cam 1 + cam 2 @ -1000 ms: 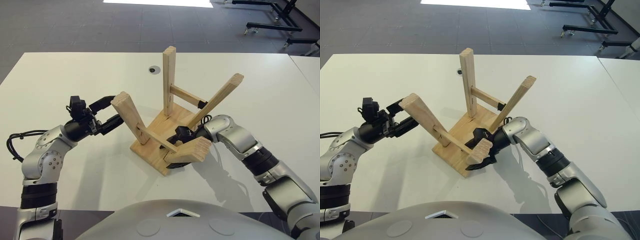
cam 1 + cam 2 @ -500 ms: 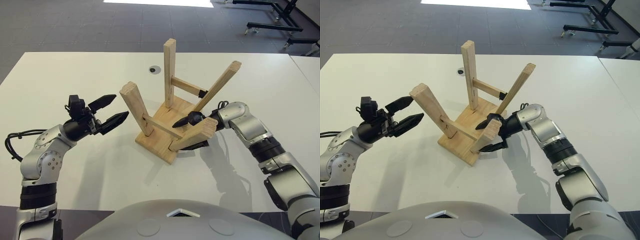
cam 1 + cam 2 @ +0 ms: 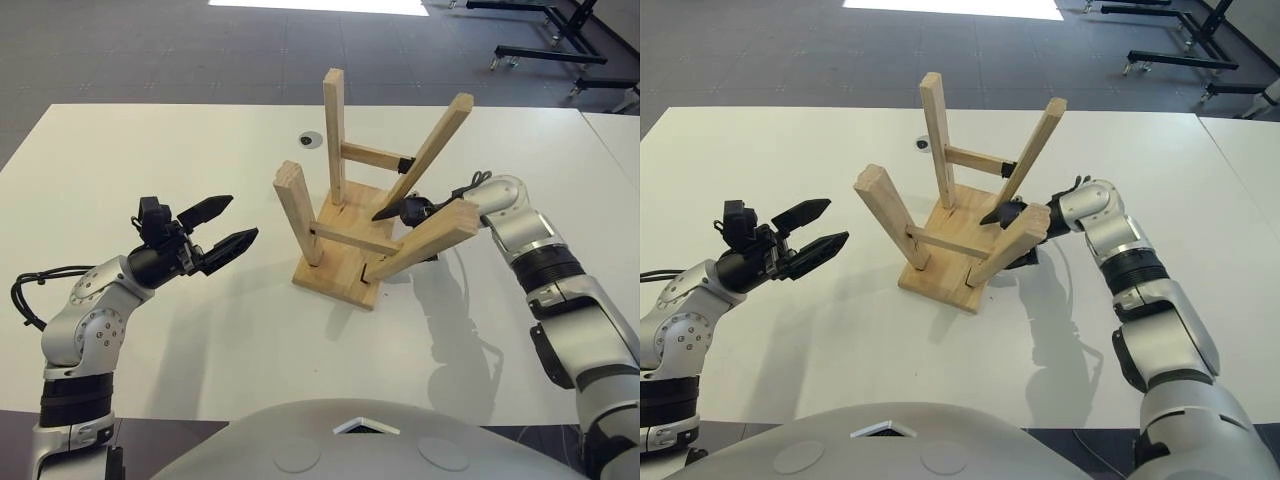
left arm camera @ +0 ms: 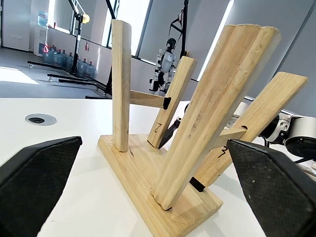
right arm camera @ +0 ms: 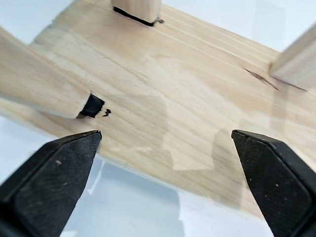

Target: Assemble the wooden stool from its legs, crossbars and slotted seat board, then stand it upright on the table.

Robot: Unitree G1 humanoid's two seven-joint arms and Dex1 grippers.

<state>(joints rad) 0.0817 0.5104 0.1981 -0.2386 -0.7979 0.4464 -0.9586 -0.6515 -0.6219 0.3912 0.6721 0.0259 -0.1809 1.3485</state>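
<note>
Left eye view, item: stool (image 3: pixel 345 240), apparently fully joined, legs (image 3: pixel 334 135) and crossbars (image 3: pixel 370 157) seated in seat board (image 3: pixel 338 278), standing inverted mid-counter (image 3: pixel 150 150); turning upright is left. Right hand (image 5: pixel 165 133) spread wide at the near right leg (image 3: pixel 425 238); left hand (image 3: pixel 243 216) wide, well apart

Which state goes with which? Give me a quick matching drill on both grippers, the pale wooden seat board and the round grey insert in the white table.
Things:
1. left gripper
2. right gripper
3. pale wooden seat board
4. round grey insert

States:
a. flat on the white table, wooden legs pointing up
b. open, close by the near right leg
c. set in the tabletop beyond the board
d. open, well apart from the wood

Pairs: 1-d, 2-b, 3-a, 4-c
</note>
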